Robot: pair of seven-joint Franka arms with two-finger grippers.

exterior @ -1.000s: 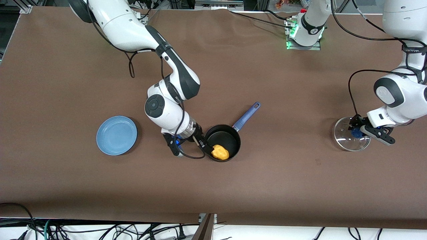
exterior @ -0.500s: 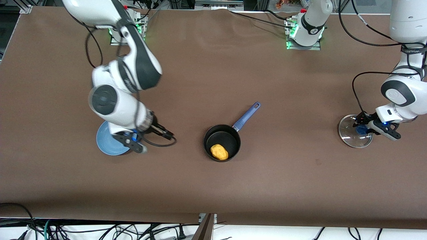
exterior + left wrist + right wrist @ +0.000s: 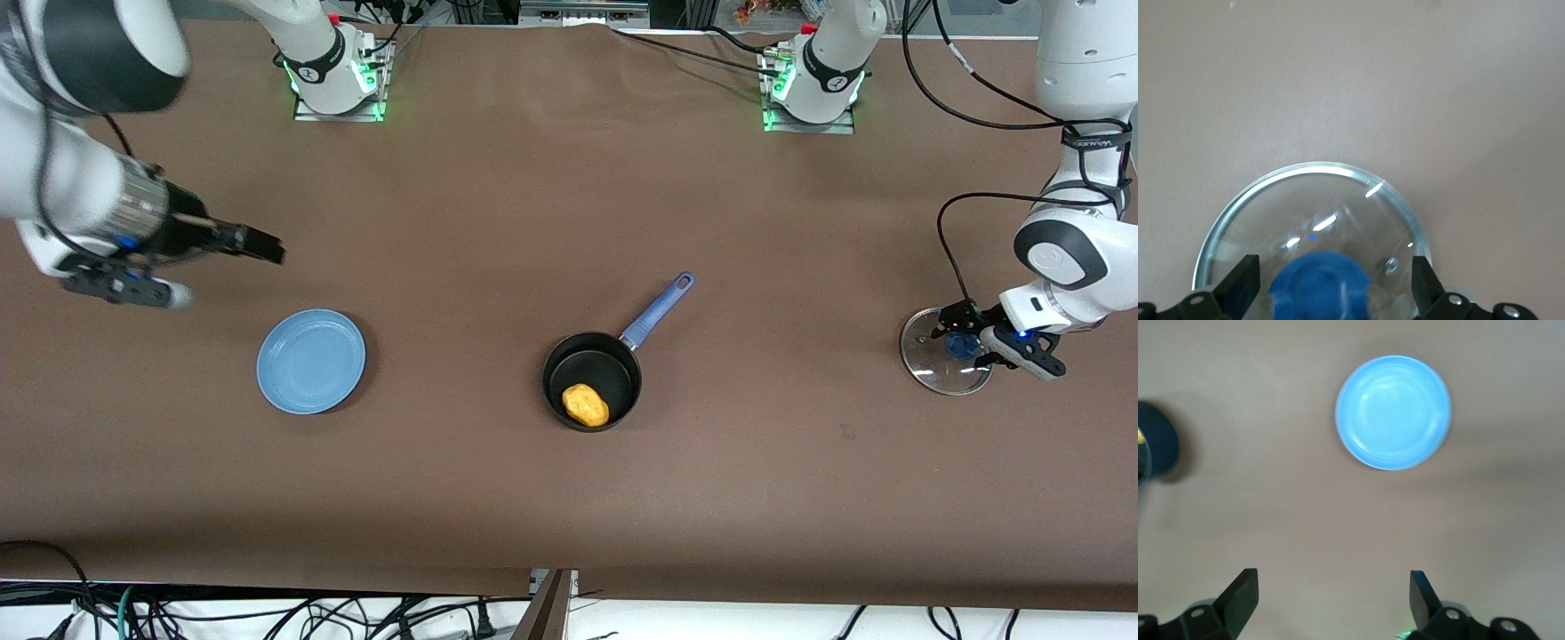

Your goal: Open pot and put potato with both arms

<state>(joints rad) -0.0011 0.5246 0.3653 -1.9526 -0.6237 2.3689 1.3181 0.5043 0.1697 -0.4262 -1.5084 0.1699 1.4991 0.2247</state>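
Note:
The black pot (image 3: 613,363) with its long blue handle (image 3: 658,308) stands uncovered mid-table. The yellow-orange potato (image 3: 586,404) lies inside it, against the wall nearest the front camera. My right gripper (image 3: 269,251) is open and empty, up in the air over the table toward the right arm's end. Its wrist view shows both fingers spread (image 3: 1332,575) and the pot's edge (image 3: 1155,447). My left gripper (image 3: 958,340) is low over the glass lid (image 3: 925,364), open, with its fingers (image 3: 1238,290) apart on either side of the lid's blue knob (image 3: 1321,287).
A flat light-blue plate (image 3: 311,361) lies toward the right arm's end of the table and also shows in the right wrist view (image 3: 1393,412). The glass lid (image 3: 1311,200) rests on the brown table toward the left arm's end. Cables hang along the table's front edge.
My right gripper has left the potato in the pot and swung away past the plate toward the right arm's end, rising. My left gripper has shifted slightly at the lid.

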